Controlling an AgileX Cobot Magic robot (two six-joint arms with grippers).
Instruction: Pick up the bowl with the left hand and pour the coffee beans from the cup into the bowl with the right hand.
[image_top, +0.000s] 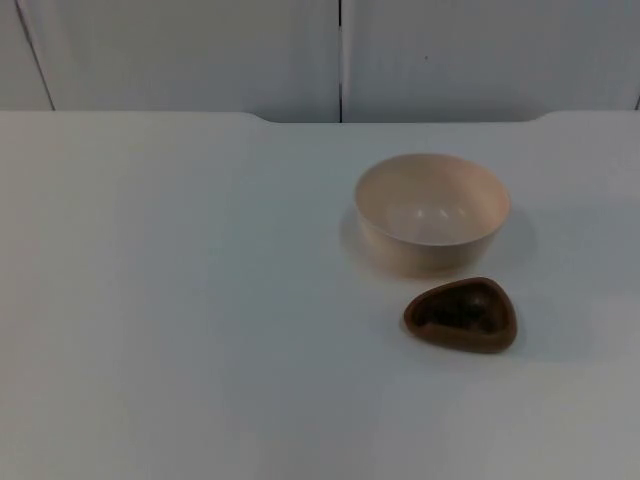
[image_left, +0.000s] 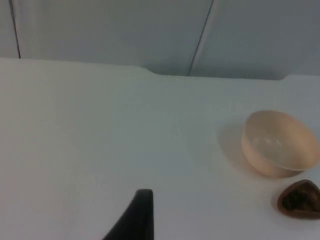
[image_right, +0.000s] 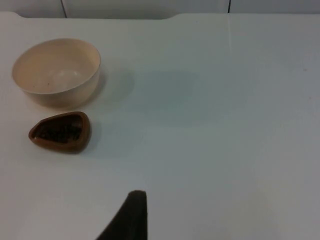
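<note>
Top view: cup (image_top: 461, 316) sits just beside bowl (image_top: 432, 213), so grabbing the bowl may topple it; jaw states unreadable.

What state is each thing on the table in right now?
Bowl: cream, upright on the table, nothing inside, not gripped.
Cup: brown, rounded-triangular, upright on the table just in front of the bowl, dark coffee beans inside, not gripped.
Table: white, both things stand on it.
</note>
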